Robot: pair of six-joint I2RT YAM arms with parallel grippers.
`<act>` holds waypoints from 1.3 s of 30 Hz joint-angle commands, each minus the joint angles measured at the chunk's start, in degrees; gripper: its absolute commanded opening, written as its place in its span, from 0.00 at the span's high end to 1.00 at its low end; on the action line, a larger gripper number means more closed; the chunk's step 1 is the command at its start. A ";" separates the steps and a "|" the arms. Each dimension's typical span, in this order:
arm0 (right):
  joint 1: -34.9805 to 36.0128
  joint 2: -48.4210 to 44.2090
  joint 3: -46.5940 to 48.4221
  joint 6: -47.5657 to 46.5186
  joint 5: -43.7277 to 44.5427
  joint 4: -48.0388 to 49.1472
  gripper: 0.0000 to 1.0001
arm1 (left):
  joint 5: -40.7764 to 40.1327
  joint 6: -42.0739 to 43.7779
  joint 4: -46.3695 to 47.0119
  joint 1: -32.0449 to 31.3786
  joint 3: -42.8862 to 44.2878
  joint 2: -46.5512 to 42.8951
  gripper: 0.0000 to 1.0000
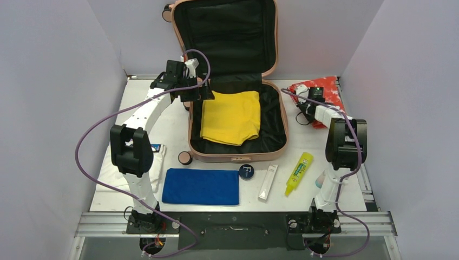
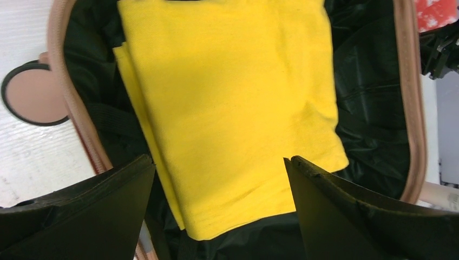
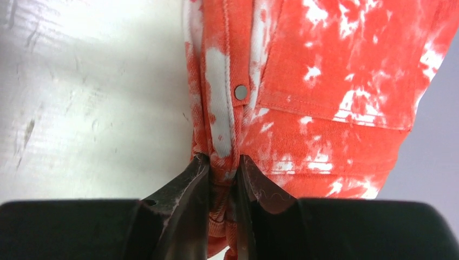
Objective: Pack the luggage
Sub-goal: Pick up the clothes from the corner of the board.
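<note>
I see the luggage [image 1: 216, 156] lying open at 12 o'clock on the worktop [image 1: 173, 135] with a yellow cloth [image 1: 231, 116] inside, my left jaws spread wide above it and my right jaws pinching the red-and-white garment [image 3: 335, 81] at 2 o'clock.

In the top view the red-and-white garment [image 1: 331, 93] is partly covered by the right arm [image 1: 325, 115], and the luggage [image 1: 224, 38] is cut off at its lid by the upper edge. The white cloth [image 1: 158, 165] is largely hidden under the left arm [image 1: 131, 151]. Print on the yellow tube [image 1: 299, 173] is too small to be read.
</note>
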 commanded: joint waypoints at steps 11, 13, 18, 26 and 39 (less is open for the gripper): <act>-8.11 -14.13 3.64 0.91 -21.11 -13.44 0.95 | 19.51 0.09 6.29 -9.83 14.16 4.51 0.04; -9.04 -15.70 2.11 -0.09 -22.98 -14.12 0.95 | 21.80 1.61 6.04 -12.58 17.75 6.52 0.04; -10.67 -19.31 -0.57 -1.80 -26.45 -15.91 0.95 | 21.08 13.00 6.42 -19.74 25.62 11.90 0.04; -12.59 -23.08 -4.20 -3.71 -29.76 -17.86 0.95 | 23.50 24.80 17.90 -25.70 32.21 21.05 0.04; -16.21 -23.02 -0.95 -5.24 -36.10 -23.82 0.95 | 18.44 69.25 24.73 -34.84 26.08 25.14 0.04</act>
